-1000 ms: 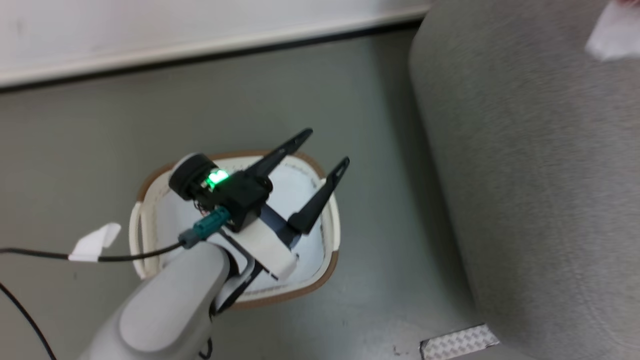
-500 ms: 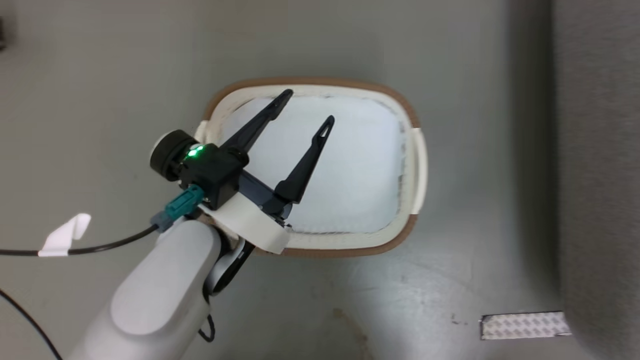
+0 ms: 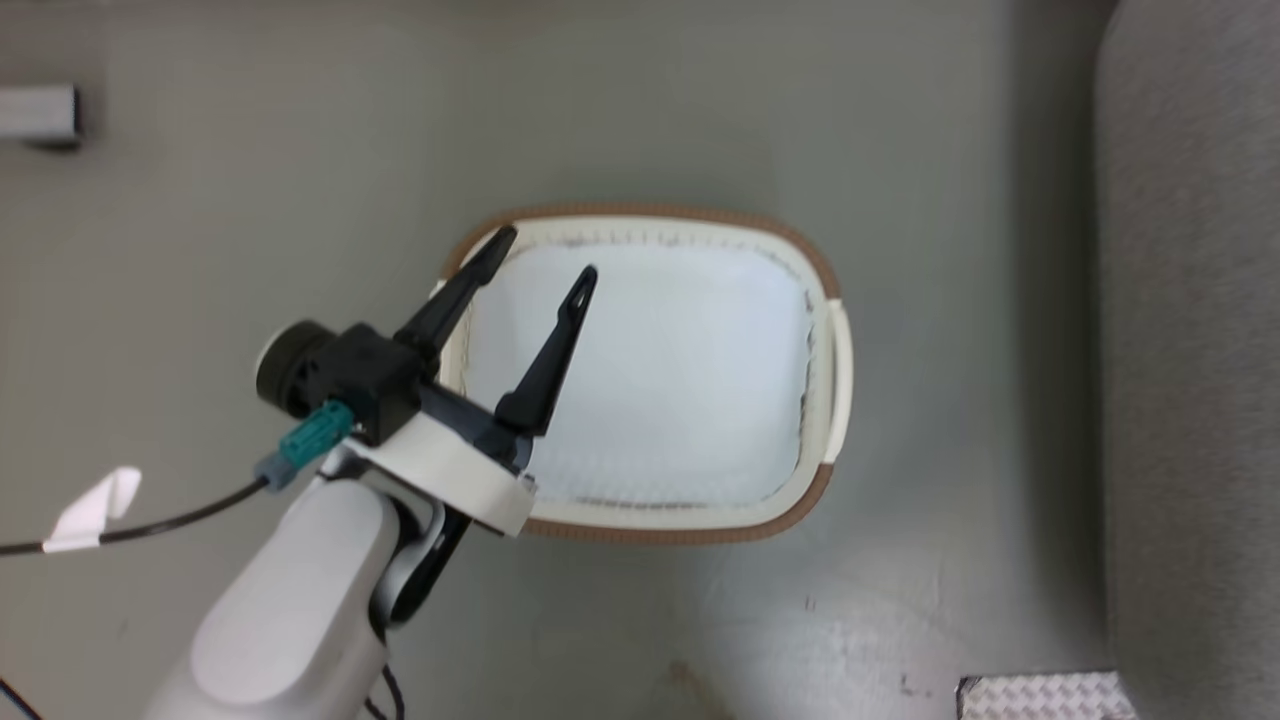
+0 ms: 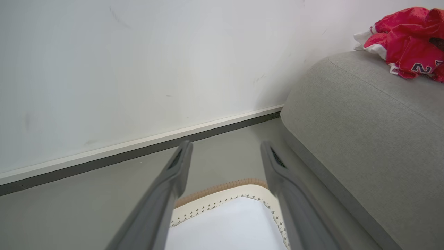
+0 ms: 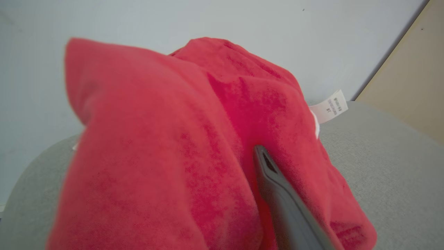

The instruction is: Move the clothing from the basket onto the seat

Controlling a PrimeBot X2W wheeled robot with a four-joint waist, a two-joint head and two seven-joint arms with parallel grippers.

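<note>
Left wrist view: left gripper [image 4: 225, 152] jaws wide over basket [image 4: 222, 195]; right gripper [image 5: 223, 152] jaws unclear behind clothing [image 5: 156, 139].

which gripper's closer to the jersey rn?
Right. The right gripper has a finger against the jersey on the sofa. The left gripper hangs open over the basket, down beside the sofa, apart from the jersey.

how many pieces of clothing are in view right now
1: a red jersey bunched on the grey sofa. The basket holds just its pale liner, though something could lie under it.
</note>
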